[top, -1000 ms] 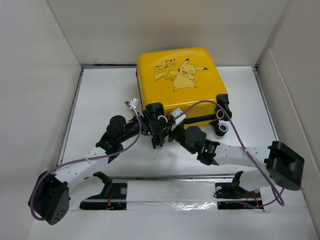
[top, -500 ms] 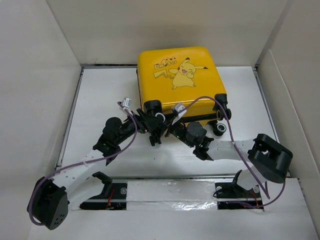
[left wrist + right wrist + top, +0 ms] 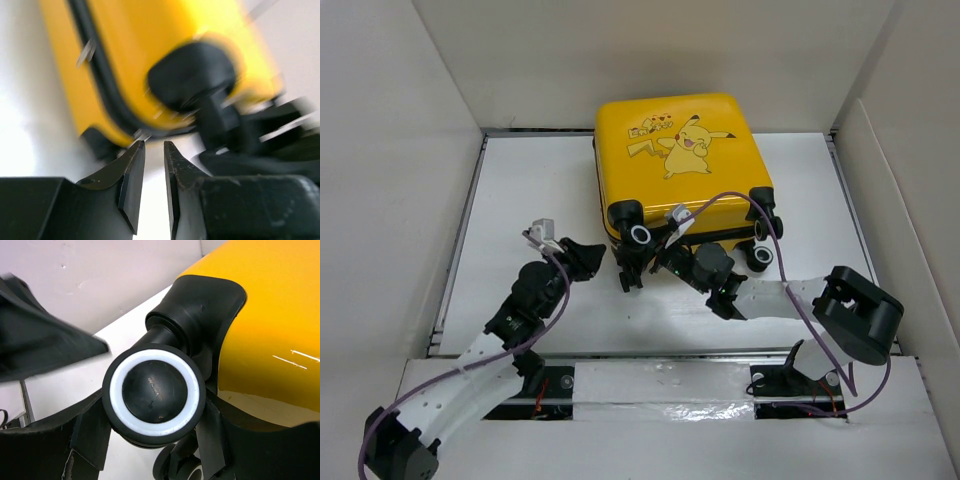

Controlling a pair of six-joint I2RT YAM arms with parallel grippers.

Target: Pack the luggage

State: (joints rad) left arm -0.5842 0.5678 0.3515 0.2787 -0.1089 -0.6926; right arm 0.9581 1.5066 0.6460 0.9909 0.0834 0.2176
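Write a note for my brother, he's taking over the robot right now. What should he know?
Left gripper: jaws open only a sliver, empty, beside the near left corner of the luggage, not touching it.
Right gripper: jaws look closed on the near left wheel.
The luggage lies lid down, picture side up, at the far middle of the table.
Done: case closed, no loose items in sight.
Left: probably moving it by that wheel. Whether the zip is fully shut cannot be told.

Small coloured lettering beside the Pikachu print (image 3: 688, 148) on the luggage (image 3: 720, 182), and what may be a moulded mark on its wheel (image 3: 154, 399), cannot be read.
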